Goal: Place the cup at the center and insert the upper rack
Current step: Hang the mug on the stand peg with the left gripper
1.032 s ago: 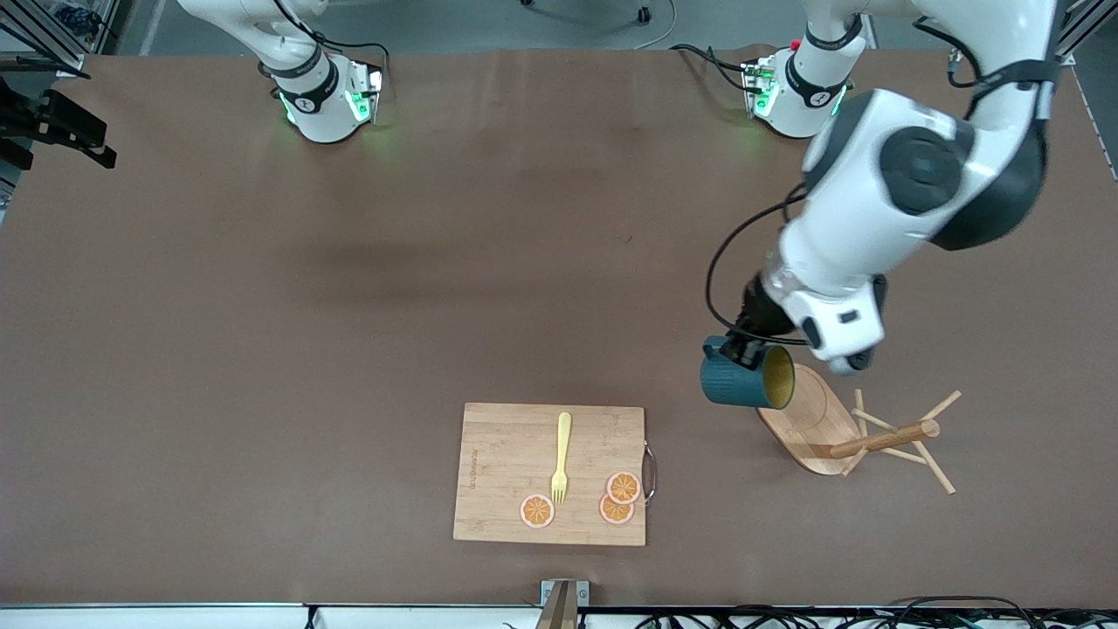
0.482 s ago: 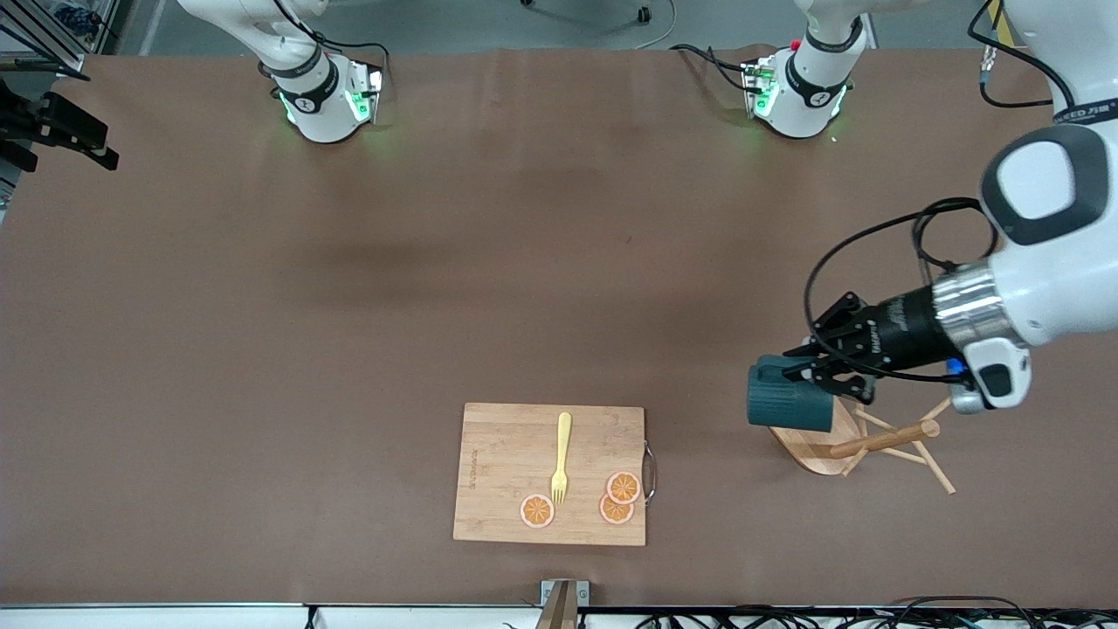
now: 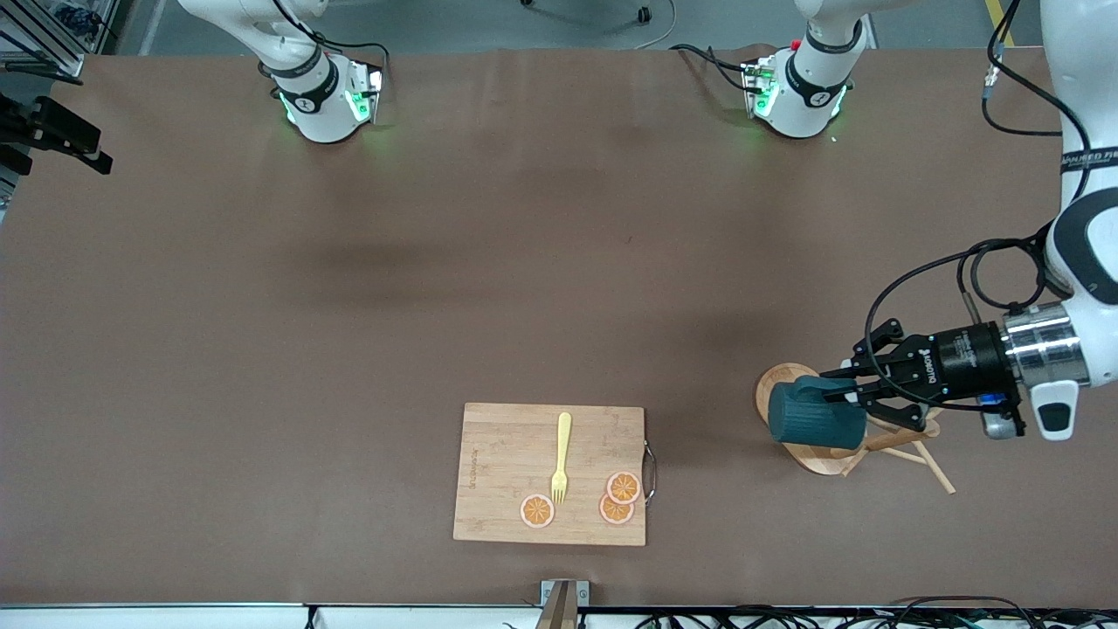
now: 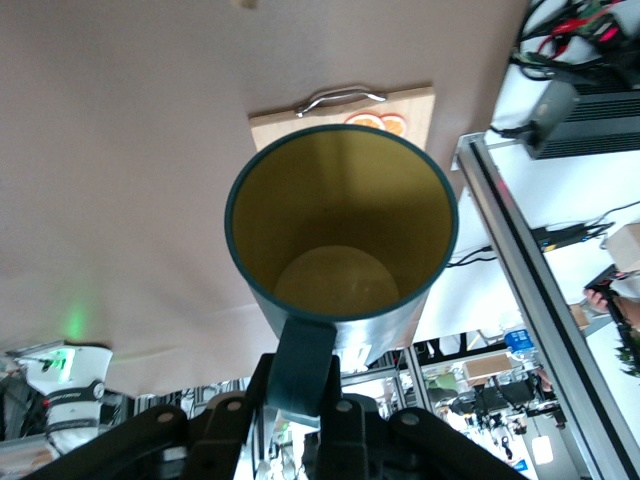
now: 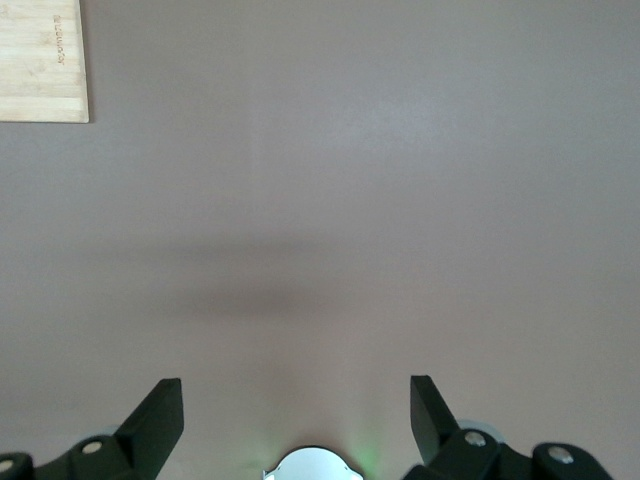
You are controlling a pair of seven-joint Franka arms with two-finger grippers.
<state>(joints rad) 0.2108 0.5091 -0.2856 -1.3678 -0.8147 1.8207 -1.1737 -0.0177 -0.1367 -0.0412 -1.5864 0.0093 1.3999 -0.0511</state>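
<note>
My left gripper (image 3: 844, 393) is shut on the side handle of the dark teal ribbed cup (image 3: 814, 421) and holds it on its side in the air over the upper rack's oval base. In the left wrist view the cup (image 4: 340, 250) shows its yellow-ochre inside, with its handle between my left gripper's (image 4: 305, 392) fingers. The upper rack (image 3: 819, 459), a light wooden mug tree, stands upright on the table at the left arm's end, partly hidden by the cup and gripper. My right gripper (image 5: 297, 420) is open and empty, high over bare table.
A bamboo cutting board (image 3: 498, 476) lies near the table's front edge, toward the right arm's end from the rack. It carries a yellow fork (image 3: 561, 456) and three orange slices (image 3: 623, 487). It also shows in the left wrist view (image 4: 290, 122) and the right wrist view (image 5: 40, 60).
My left arm has swung toward its own end of the table and turned its wrist. The cup has moved with it and now hangs on its side over the rack's base.
</note>
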